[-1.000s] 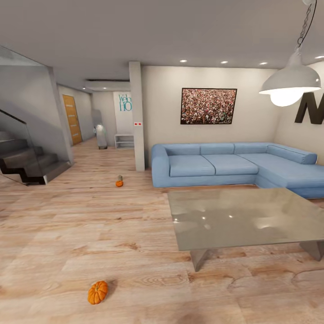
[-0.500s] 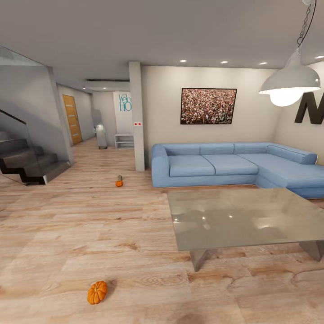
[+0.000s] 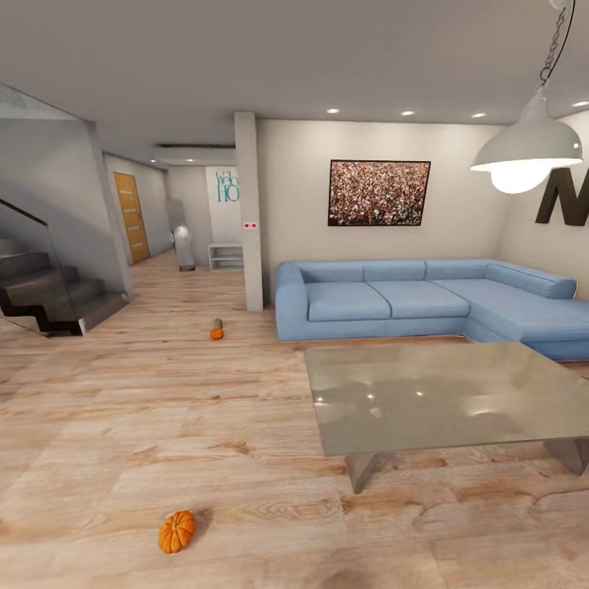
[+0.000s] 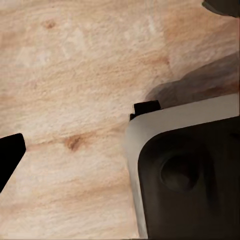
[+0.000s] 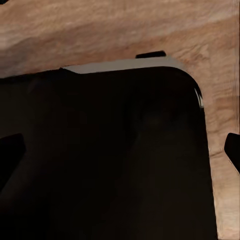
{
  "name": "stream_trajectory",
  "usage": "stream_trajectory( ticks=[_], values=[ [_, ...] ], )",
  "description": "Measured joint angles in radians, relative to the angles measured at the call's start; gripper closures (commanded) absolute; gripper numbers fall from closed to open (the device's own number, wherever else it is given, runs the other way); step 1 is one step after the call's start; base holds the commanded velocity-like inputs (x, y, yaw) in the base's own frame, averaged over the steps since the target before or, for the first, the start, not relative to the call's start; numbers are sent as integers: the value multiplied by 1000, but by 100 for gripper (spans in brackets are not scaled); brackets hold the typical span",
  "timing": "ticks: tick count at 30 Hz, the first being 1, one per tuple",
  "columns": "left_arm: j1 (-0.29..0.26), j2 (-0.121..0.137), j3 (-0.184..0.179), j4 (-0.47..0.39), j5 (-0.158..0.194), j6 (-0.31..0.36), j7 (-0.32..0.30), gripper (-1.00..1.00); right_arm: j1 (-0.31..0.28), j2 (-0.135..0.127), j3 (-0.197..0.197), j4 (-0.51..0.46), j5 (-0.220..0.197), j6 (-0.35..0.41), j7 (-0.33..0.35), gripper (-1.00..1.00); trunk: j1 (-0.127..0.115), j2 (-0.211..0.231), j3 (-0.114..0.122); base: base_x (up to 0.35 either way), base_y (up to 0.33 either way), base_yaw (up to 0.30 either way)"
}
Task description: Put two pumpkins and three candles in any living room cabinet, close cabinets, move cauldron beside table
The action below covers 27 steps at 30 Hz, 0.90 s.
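Surveying room; near pumpkin (image 3: 177,531) lying on floor (image 3: 164,425), far pumpkin (image 3: 217,333) touching candle (image 3: 218,323). Next: approaching near pumpkin. Finger state: cannot tell.

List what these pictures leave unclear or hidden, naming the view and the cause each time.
1. Head view: the grey thing behind the far pumpkin is too small to call a candle.
2. Head view: the wall letter is cut off by the right edge.
3. Head view: the hallway sign is partly hidden by the pillar.
4. Wrist views: only dark finger edges show at the borders, so the jaws' state is unclear.
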Motion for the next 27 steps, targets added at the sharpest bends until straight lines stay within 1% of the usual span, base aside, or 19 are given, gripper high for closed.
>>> stream_trajectory(
  ticks=[2, 3, 5, 6, 7, 8, 10, 11, 13, 15, 16, 18, 19, 20, 21, 23, 24, 26, 27],
  values=[
    [-7, 41, 1, -32, 17, 4, -21, -100, 0, -10, -20, -1, 0, -17, 0, -100, 0, 0, 0, 0, 0, 0],
    [-13, 79, 5, -67, 55, 9, -40, -100, 0, -21, -40, -1, -1, -41, 0, -100, 0, 0, 0, 0, 0, 0],
    [-16, 121, 4, -103, 109, 19, -52, -100, -1, -30, -64, -1, -1, -66, 0, -100, 0, 0, 0, 0, 0, 0],
    [-19, 156, 5, -139, 170, 36, -61, -100, -3, -36, -90, -2, -1, -82, 0, -100, 0, 0, 0, 0, 0, 0],
    [-19, 175, 4, -160, 200, 48, -64, -100, -5, -38, -102, -4, -1, -88, 0, -100, 0, 0, 0, 0, 0, 0],
    [-20, 204, 4, -206, 246, 77, -70, -100, -6, -40, -118, -16, 0, -97, 0, -100, 0, 0, 0, 0, 0, 0],
    [-21, 230, 3, -259, 278, 115, -73, -100, -7, -41, -130, -45, 0, -100, 0, -100, 0, 0, 0, 0, 0, 0],
    [-22, 245, 2, -311, 297, 152, -72, -100, -8, -42, -138, -87, -1, -101, 2, -100, 0, 0, 0, 0, 0, 0],
    [-23, 259, 0, -382, 315, 199, -71, -100, -6, -39, -144, -178, -2, -102, 3, -100, 0, 0, 0, 0, 0, 0],
    [-26, 264, -1, -422, 321, 225, -71, -100, -4, -35, -147, -257, -2, -98, 3, -100, 0, 0, 0, 0, 0, 0],
    [-34, 267, -1, -450, 326, 248, -71, -100, -2, -31, -147, -341, -2, -79, 3, -100, 0, 0, 0, 0, 0, 0],
    [-44, 269, 0, -470, 328, 270, -71, -100, 5, -21, -147, -441, -2, -30, 4, -100, 0, 0, 0, 0, 0, 0],
    [-53, 270, 0, -483, 330, 285, -71, -100, 15, -9, -146, -544, -1, 46, 4, -100, 0, 0, 0, 0, 0, 0],
    [-56, 269, 0, -489, 331, 291, -71, -100, 21, -2, -147, -607, -1, 94, 3, -100, 0, 0, 0, 0, 0, 0],
    [-63, 268, -1, -506, 332, 300, -71, -100, 32, 10, -145, -717, 0, 189, 3, -100, 0, 0, 0, 0, 0, 0],
    [-69, 267, -1, -530, 332, 308, -71, -100, 40, 19, -143, -824, 0, 270, 3, -100, 0, 0, 0, 0, 0, 0],
    [-75, 265, -2, -557, 331, 326, -71, -100, 45, 24, -139, -899, 1, 342, 2, -100, 0, 0, 0, 0, 0, 0],
    [-81, 264, -3, -585, 331, 356, -69, -100, 48, 28, -133, -956, 3, 394, 2, -100, 0, 0, 0, 0, 0, 0],
    [-103, 261, -5, -645, 331, 424, -65, -100, 51, 32, -119, -1022, 5, 459, 1, -100, 0, 0, 0, 0, 0, 0]
  ],
)
